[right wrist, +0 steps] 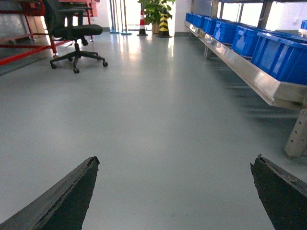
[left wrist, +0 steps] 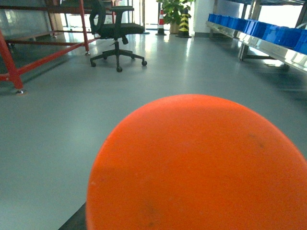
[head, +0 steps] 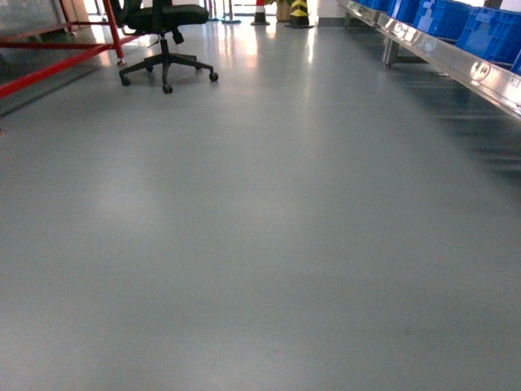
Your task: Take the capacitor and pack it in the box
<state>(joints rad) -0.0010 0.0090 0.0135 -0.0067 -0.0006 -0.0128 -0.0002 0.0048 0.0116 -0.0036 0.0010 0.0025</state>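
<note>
**Nothing packed yet: I am out on the open floor**

As I judge it, the task has begun: my left claw holds the capacitor. The capacitor shows in my left wrist view, but no pink box appears in any of my three views, so I cannot say where the box is; it must lie outside what I can see. No worktop carrying it is visible either.

My head view looks along a bare grey floor [head: 260, 244]. A black office chair [head: 165, 32] stands far off on the left beside a red metal frame [head: 57, 57], and a row of blue bins [head: 456, 24] sits on a long metal rack [head: 456, 65] running along the right. Striped cones [head: 299, 12] stand at the far end.

My right claw [right wrist: 175, 191] is spread wide: its two dark fingers [right wrist: 62, 196] frame only floor, with nothing between them. My left claw I can barely see, because the round orange capacitor [left wrist: 201, 167] fills the lower part of that wrist view and hides it; the capacitor is held there.

What is left is to carry the capacitor to the box and set it in.
</note>
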